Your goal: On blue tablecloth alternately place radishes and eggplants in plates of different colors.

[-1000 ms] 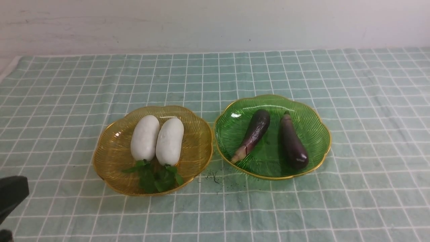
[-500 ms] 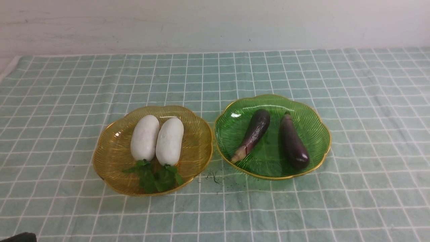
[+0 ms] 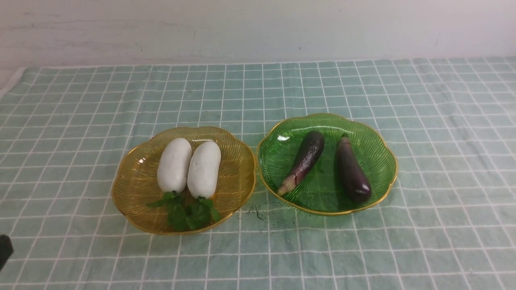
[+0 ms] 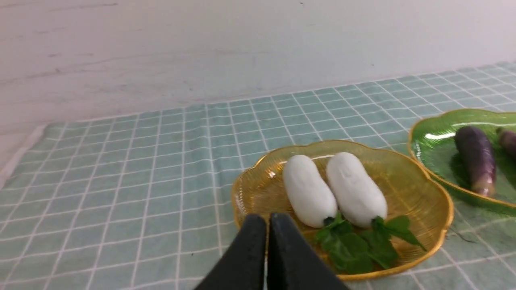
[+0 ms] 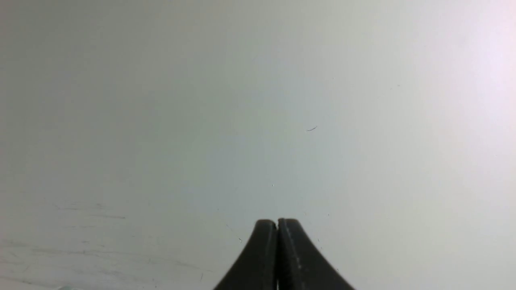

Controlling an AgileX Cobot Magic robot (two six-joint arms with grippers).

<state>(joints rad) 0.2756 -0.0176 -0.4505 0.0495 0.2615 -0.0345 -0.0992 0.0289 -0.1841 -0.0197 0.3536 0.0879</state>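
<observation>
Held high over the blue tablecloth (image 3: 258, 249), my left pincer (image 4: 267, 219) was closed tight, its two black fingers (image 4: 250, 249) pressed together with nothing between them. In the front view only a dark sliver of it (image 3: 5, 249) showed at the near left edge of the cloth.

Just ahead of that pincer and slightly to its right stood the amber-yellow plate (image 4: 419, 189), its near rim well below my fingertips. Both radishes (image 4: 308, 191) lay side by side in it, touching along their length, their green leaves (image 4: 354, 245) pointing back toward my pincer and spread over the near side of the dish. In the front view, the pair of radishes (image 3: 188, 166) sat in the middle of the same yellow plate (image 3: 133, 189).

Farther to the right of my left pincer, beyond the yellow dish and just beside it, stood the green plate (image 3: 282, 157). Both eggplants lay in it: the curved eggplant (image 3: 304, 159) with its paler tip angled toward the yellow dish, and the darker eggplant (image 3: 352, 171) beside it, apart from the first. From my left wrist the green plate (image 4: 427, 149) was cut by the frame edge.

Some small dark specks (image 3: 256, 211) lay on the cloth between the two dishes, on their near side.

My right pincer (image 5: 277, 221) was likewise closed and empty, facing a plain pale wall (image 5: 258, 100); it did not show in the front view.
</observation>
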